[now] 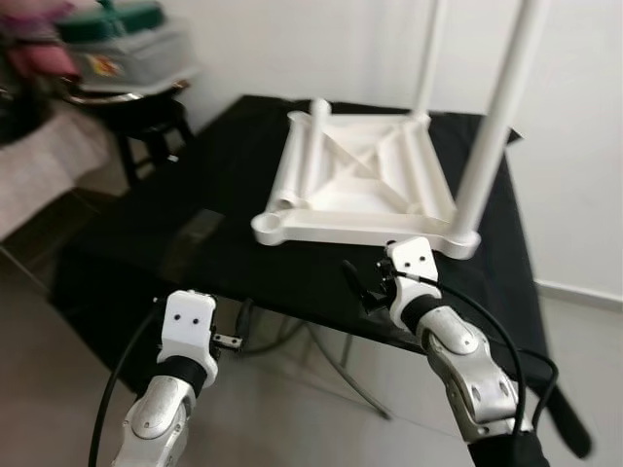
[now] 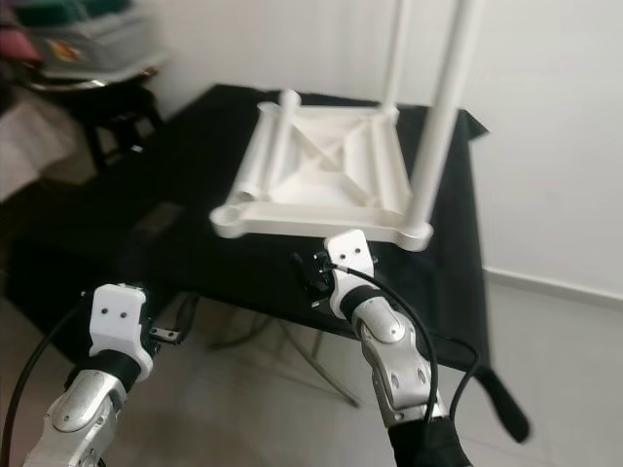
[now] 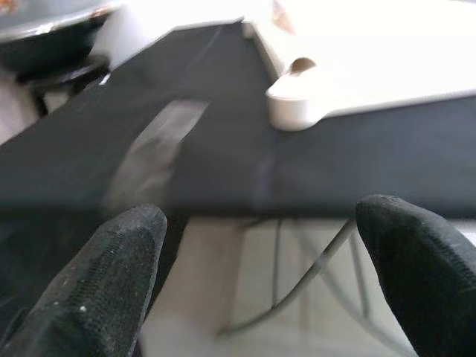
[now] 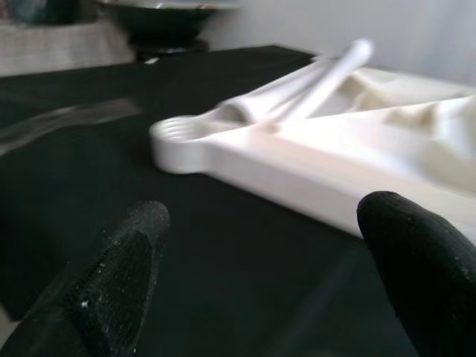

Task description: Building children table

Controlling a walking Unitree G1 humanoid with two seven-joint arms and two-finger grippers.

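upside-down white tabletop (image 1: 360,180) sits frame centre on black table (image 1: 195,224), loose leg (image 1: 305,156) lying along its left edge. right gripper (image 1: 375,282) nearer, just below; left gripper (image 3: 253,275) lower left; both spread, empty.

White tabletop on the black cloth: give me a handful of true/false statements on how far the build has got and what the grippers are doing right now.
1. The white tabletop lies upside down on the black-covered table. True.
2. All four legs stand upright in their corner sockets. False: two upright legs stand at the corners on the robot's right, and two loose legs lie across the tabletop's left side.
3. The near left corner socket is empty. True.
4. The right gripper is shut on a leg. False: its fingers are spread apart, holding nothing, just before the tabletop's near edge.
5. The left gripper is open, below the table's front edge. True.
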